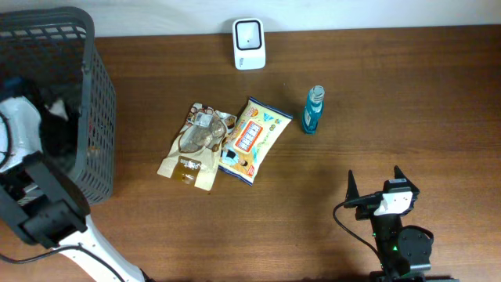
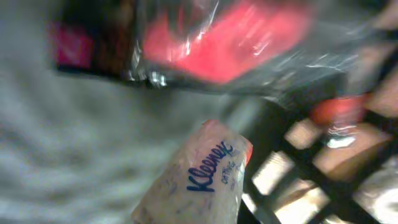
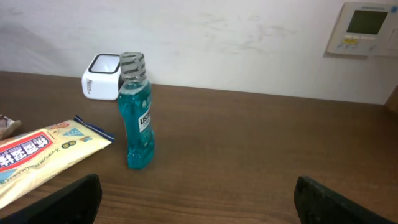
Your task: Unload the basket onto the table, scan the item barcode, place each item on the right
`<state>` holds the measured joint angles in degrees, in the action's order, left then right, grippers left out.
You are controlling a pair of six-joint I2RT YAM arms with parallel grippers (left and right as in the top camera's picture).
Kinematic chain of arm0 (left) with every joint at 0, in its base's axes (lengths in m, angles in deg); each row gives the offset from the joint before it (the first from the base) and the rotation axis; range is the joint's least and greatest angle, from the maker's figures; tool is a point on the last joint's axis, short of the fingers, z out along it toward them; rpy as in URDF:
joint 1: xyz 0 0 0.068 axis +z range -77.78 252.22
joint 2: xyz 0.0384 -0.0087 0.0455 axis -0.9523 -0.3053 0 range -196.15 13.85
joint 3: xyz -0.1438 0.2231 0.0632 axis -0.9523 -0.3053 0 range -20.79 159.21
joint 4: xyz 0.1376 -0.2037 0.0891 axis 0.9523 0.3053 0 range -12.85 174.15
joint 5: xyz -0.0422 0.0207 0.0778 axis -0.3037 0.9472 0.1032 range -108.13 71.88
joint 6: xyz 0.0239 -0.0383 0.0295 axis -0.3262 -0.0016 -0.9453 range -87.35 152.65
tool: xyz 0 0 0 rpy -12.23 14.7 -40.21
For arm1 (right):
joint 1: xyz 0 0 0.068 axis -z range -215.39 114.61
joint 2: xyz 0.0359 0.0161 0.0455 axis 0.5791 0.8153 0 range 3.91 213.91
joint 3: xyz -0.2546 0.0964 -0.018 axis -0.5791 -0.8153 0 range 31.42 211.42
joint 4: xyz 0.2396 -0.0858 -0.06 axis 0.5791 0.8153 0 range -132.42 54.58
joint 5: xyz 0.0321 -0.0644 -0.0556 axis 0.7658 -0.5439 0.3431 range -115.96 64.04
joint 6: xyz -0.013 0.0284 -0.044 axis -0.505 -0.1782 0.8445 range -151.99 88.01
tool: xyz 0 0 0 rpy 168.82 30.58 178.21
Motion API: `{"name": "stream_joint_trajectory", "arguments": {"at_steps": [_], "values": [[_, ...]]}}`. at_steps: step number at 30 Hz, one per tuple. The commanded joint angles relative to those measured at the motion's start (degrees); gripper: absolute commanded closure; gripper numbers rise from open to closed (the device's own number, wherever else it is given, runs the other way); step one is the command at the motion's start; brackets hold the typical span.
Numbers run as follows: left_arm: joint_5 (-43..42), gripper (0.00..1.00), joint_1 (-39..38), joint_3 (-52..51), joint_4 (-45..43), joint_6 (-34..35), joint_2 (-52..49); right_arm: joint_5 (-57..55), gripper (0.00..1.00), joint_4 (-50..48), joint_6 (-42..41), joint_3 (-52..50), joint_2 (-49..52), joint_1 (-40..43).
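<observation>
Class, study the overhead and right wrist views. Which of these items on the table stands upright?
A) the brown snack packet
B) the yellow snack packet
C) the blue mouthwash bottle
C: the blue mouthwash bottle stands on its base with its cap up, while the brown snack packet and the yellow snack packet lie flat on the table.

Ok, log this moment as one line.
left arm: in basket | wrist view: Kleenex pack | right end effector: open | scanner: at back edge
</observation>
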<state>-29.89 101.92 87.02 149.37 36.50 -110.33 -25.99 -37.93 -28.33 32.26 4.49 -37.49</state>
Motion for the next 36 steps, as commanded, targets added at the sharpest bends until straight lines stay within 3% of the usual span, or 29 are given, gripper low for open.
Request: {"name": "stream_joint_trajectory", "arguments": {"at_steps": [1,7,10,13,16,20,25,28,32,36], "values": [[-5.7,1.0,0.0,17.3,5.7,-0.5,2.3,-0.5,0.02,0.2,0.4,-0.5,-0.4,0.3],[-13.2,1.0,-1.6,52.3,17.4,1.9,4.6,-0.5,0.02,0.2,0.4,-0.5,-0.4,0.3],[-20.1,1.0,-9.0,59.9,19.3,1.9,5.9,-0.5,0.02,0.2,0.4,-0.5,-0.4,0.3],[-21.0,1.0,-17.9,59.8,19.2,1.9,5.8,-0.5,0.02,0.2,0.4,-0.5,-0.4,0.3],[-15.4,1.0,-28.9,54.9,19.2,1.8,5.8,-0.5,0.02,0.2,0.4,-0.5,-0.4,0.3],[-2.6,1.0,-42.7,38.8,17.0,1.9,5.8,-0.5,0.02,0.2,0.4,-0.5,-0.4,0.3],[11.8,1.0,-50.2,13.0,1.2,2.5,5.8,-0.5,0.02,0.2,0.4,-0.5,-0.4,0.3],[11.3,0.98,-50.7,0.2,-10.2,2.6,5.8,-0.5,0.02,0.2,0.4,-0.5,-0.4,0.3],[10.4,0.93,-50.7,-14.1,-19.8,8.4,5.8,-0.5,0.02,0.2,0.4,-0.5,-0.4,0.3],[-3.0,0.93,-50.8,-23.4,-28.5,9.2,5.8,-0.5,0.02,0.2,0.4,-0.5,-0.4,0.3]]}}
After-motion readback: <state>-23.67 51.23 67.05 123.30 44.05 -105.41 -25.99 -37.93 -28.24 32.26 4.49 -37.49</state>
